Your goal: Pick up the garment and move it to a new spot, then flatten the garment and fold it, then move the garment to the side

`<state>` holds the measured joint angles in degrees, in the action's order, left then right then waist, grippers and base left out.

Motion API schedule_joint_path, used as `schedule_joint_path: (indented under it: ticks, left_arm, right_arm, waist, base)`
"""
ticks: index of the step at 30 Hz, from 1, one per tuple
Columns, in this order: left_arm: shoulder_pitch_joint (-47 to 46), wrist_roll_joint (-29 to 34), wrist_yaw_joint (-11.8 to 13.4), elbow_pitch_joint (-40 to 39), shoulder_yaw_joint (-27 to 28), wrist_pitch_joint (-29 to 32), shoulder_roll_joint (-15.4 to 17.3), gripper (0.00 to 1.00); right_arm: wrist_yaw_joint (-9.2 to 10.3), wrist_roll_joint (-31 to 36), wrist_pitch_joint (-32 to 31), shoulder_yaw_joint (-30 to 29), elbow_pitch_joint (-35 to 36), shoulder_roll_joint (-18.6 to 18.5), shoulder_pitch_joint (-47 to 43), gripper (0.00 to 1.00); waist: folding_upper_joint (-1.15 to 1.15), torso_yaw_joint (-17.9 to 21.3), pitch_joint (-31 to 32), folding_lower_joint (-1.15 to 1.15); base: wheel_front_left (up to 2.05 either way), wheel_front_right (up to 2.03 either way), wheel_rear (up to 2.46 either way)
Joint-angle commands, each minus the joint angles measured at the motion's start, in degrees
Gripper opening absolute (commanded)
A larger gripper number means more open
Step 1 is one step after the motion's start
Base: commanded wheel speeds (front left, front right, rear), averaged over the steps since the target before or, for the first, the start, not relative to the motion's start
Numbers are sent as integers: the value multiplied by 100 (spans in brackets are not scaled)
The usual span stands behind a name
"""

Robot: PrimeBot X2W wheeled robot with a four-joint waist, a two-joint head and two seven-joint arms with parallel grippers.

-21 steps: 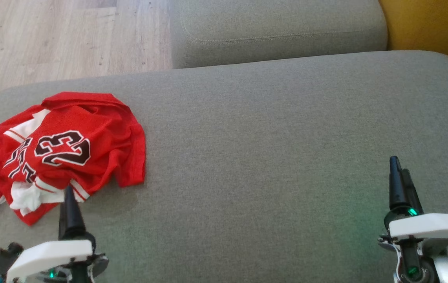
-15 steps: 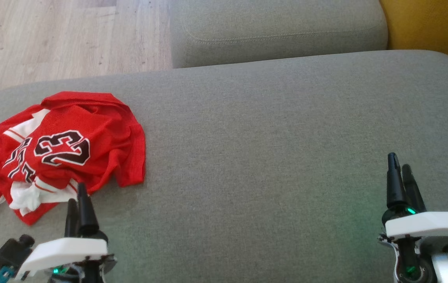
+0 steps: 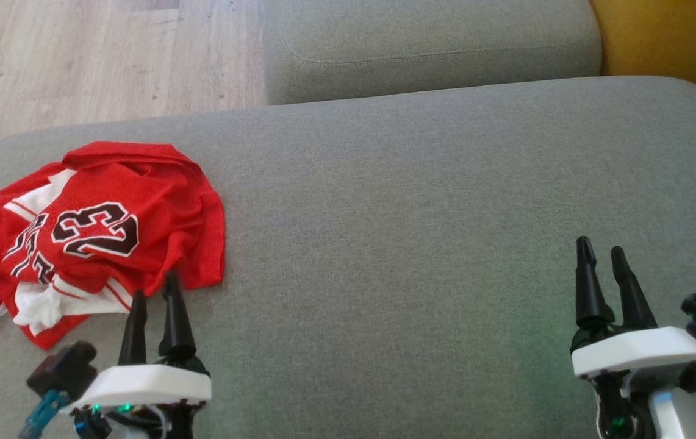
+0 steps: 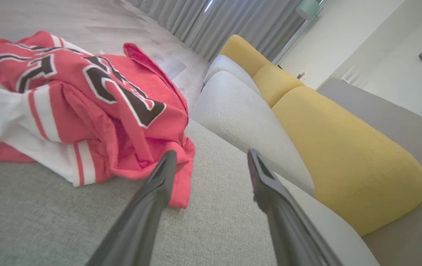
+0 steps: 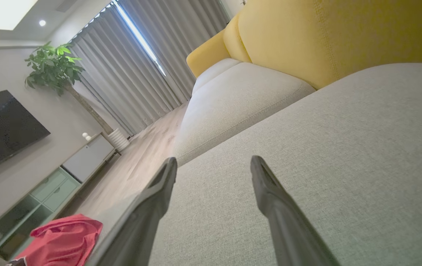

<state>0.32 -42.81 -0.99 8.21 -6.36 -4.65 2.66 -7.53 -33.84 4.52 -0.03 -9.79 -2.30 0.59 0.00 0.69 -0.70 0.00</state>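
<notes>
Tech: Markings on garment?
Obs: Red jersey [image 3: 91, 231], white trim. Black "23" w/ white outline, sideways in head view. Other lettering is lost in folds, unreadable.
Tech: Location, surface?
Obs: Crumpled at left end of grey fabric sofa seat [image 3: 415, 244]. Wood floor [image 3: 79, 61] beyond far edge, second grey cushion [image 3: 433, 49] behind, yellow backrest [image 3: 665, 36] far right. Curtains [image 5: 140, 66], TV [image 5: 0, 125], plant [image 5: 53, 68] in bkgd.
Tech: Grippers, clearance?
Obs: Left gripper [image 3: 154, 286] has jaws apart, empty, tips at jersey's near hem; contact can't be determined. Right gripper [image 3: 599, 246] has jaws apart, empty, well apart from jersey. Broad bare seat between both.
</notes>
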Motion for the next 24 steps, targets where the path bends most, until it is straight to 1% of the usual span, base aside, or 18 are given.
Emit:
schedule_joint_path:
  ticks: [1, 7, 12, 13, 24]
  left_arm:
    - [-248, 176, 28, -255, 31, -62, 85, 100]
    - [-273, 549, 156, -373, -134, -163, 124, 100]
    - [-282, 880, 187, -362, -299, -247, 192, 100]
    - [-281, 999, 197, -340, -340, -281, 206, 100]
    - [-343, 1973, 339, -219, -803, -466, 413, 100]
  right_arm:
    - [2, 192, 70, 109, 190, -38, 283, 100]
    - [2, 608, 172, 248, 122, -40, 290, 100]
    - [3, 1062, 256, 321, 146, -41, 311, 100]
    - [3, 1240, 290, 328, 156, -42, 317, 100]
    - [3, 2198, 476, 402, 193, -46, 338, 100]
  waist:
    - [0, 3, 0, 0]
    - [0, 26, -6, 0]
    - [0, 66, -10, 0]
    - [0, 86, -10, 0]
    - [0, 135, -1, 0]
  base:
    - [0, 0, 0]
    - [0, 0, 0]
    - [0, 0, 0]
    - [0, 0, 0]
    - [0, 0, 0]
